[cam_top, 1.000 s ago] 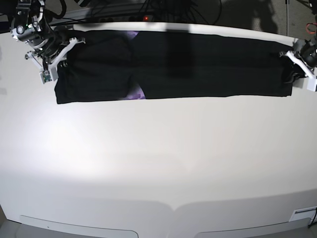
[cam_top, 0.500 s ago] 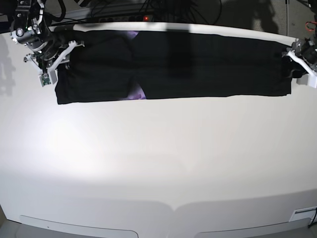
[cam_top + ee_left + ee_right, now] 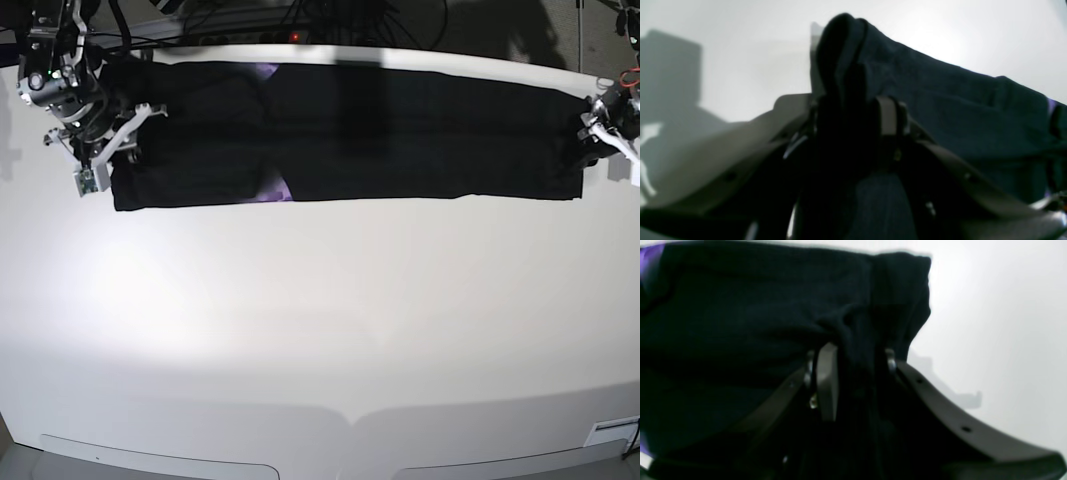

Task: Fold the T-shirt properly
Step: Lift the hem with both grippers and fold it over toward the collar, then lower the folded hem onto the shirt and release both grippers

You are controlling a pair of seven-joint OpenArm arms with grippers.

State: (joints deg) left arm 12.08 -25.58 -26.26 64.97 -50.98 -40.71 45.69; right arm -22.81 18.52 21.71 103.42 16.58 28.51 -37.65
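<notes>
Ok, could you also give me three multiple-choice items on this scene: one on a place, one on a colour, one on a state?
1. Where on the table does the shirt lie?
A. Along the near edge
B. Along the far edge
C. In the middle

2. Which colour peeks out of the black cloth?
A. Purple
B. Green
C. Red

3. In what state is the shirt?
A. Laid out as a long flat band
B. Crumpled into a ball
C. Hanging off the table

Key:
1 B: in the base view the shirt runs along the far side of the table, with the right gripper at one end and the left gripper at the other.
2 A: a purple patch shows at the band's near edge.
3 A: it lies flat and straight on the table.
</notes>
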